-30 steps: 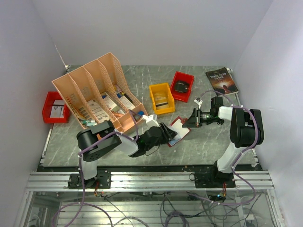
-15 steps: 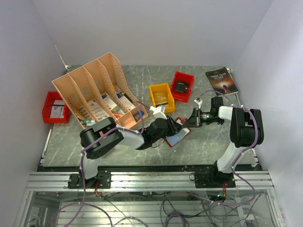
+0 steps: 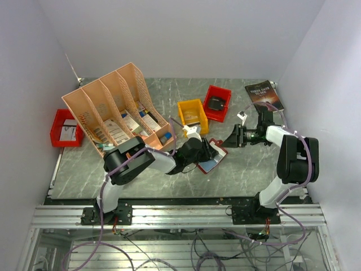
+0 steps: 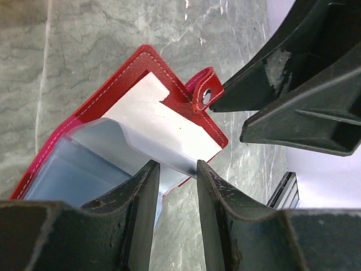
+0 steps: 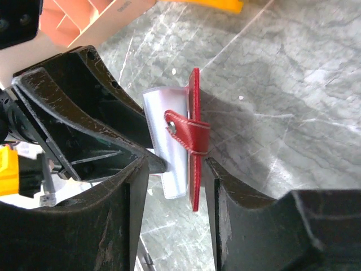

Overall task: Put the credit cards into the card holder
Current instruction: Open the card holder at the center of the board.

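While both grippers crowd it, the holder [image 3: 215,161] sits on the table [image 3: 254,166] between them, just in front of the yellow bin [image 3: 192,116]. It is a red stitched wallet, folded open, with clear pockets [image 4: 107,152] fanned over a pale insert and a snap tab [image 4: 198,100] carrying a metal stud [image 4: 206,96]. Its long axis runs diagonally, tab end toward the right gripper [image 5: 176,169], open end toward the left gripper [image 4: 176,169]. The right jaws are parted, straddling the tab and the tilted-up cover edge without pinching. The left jaws stand slightly apart around the pocket edge, clamping nothing.
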`<state>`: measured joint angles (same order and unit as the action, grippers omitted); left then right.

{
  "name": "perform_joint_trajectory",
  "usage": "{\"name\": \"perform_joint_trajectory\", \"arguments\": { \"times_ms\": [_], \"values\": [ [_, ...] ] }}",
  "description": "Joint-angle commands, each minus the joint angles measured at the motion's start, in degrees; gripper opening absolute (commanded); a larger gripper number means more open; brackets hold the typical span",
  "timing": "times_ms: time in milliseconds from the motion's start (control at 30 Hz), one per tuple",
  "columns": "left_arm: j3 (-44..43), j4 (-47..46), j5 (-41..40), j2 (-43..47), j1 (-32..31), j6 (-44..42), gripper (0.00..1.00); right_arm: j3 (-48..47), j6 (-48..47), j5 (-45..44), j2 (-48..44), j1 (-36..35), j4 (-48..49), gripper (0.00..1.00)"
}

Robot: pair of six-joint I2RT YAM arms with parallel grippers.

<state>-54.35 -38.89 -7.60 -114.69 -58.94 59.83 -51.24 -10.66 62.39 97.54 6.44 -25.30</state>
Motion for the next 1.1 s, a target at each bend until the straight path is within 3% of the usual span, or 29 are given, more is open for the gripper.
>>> {"name": "perform_joint_trajectory", "arguments": {
  "times_ms": [0,300,533,567,733,1067],
  "values": [
    [-2.64,0.83,1.46,-1.47,1.05,-2.10,0.43,-2.28,-5.51,-2.20,-3.28,0.88,-2.72,0.44],
    [-3.69,-0.56,4.54,-2.83,2.53,-2.30,0.47,-0.38,-14.47,-1.66,-13.18,0.60,-4.01,0.43],
    [-2.24,-3.95,5.41,-2.69,3.64,-2.11,0.53,-2.08,-16.98,-3.45,-9.84,0.51,-7.00,0.41],
    [-1.96,-4.37,5.40,-2.55,3.69,-2.04,0.59,-1.98,-16.90,-4.10,-9.69,0.52,-6.71,0.42],
    [-1.43,-5.68,5.97,-2.09,4.36,-2.77,0.61,-1.15,-15.94,-7.49,-10.28,-0.59,-4.76,0.53],
    [-1.70,-5.59,6.63,-2.15,5.61,-2.32,0.53,0.17,-13.39,-17.65,-12.30,-6.97,0.06,0.71]
  ]
}}
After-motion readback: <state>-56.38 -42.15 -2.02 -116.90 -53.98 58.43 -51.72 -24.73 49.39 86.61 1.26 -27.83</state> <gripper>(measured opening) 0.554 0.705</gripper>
